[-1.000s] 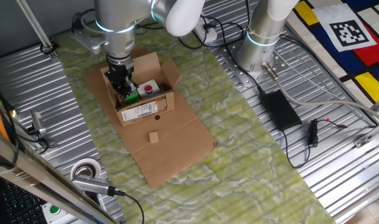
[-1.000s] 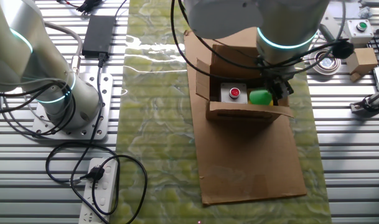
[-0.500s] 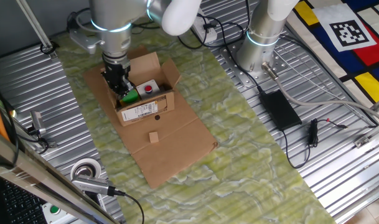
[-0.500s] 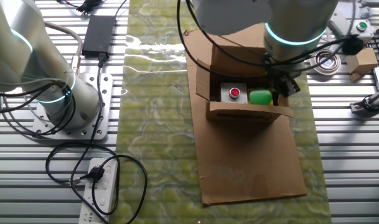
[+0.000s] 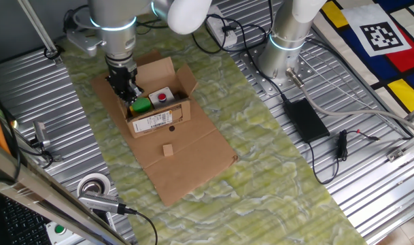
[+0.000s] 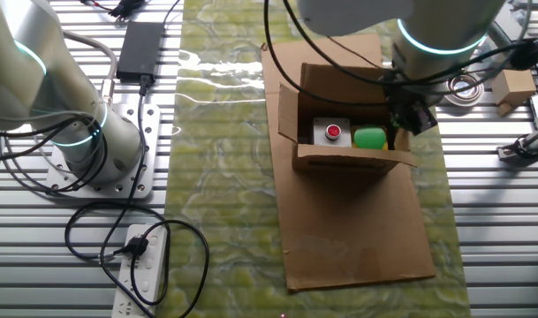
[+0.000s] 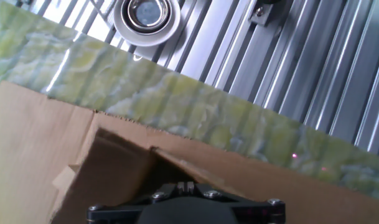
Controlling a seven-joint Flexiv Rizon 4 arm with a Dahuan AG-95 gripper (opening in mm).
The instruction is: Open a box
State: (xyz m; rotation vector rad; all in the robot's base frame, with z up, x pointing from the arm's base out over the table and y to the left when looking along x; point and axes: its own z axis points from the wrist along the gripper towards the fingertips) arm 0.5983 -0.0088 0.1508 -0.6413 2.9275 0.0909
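The box (image 5: 159,114) is a small brown carton with a white barcode label, standing on a flat cardboard sheet (image 5: 193,160). Its top is open, with the back and side flaps spread, and it also shows in the other fixed view (image 6: 348,161). Inside lie a green object (image 5: 141,105) and a white unit with a red button (image 6: 329,132). My gripper (image 5: 128,94) is at the box's left side flap, which shows at the right side in the other fixed view (image 6: 408,118). In the hand view the fingers (image 7: 187,185) are pressed together, with the brown flap (image 7: 195,163) running down to them.
A tape roll (image 7: 147,14) lies on the ribbed metal table just beyond the green mat. A small brown block (image 5: 168,150) sits on the sheet. A second arm's base (image 5: 281,54), a black power adapter (image 5: 305,119) and cables stand to the side. A small carton (image 6: 519,86) lies near the tape roll.
My gripper has moved outward, away from the box's middle toward the tape-roll side, staying shut. The box and its contents have stayed put.
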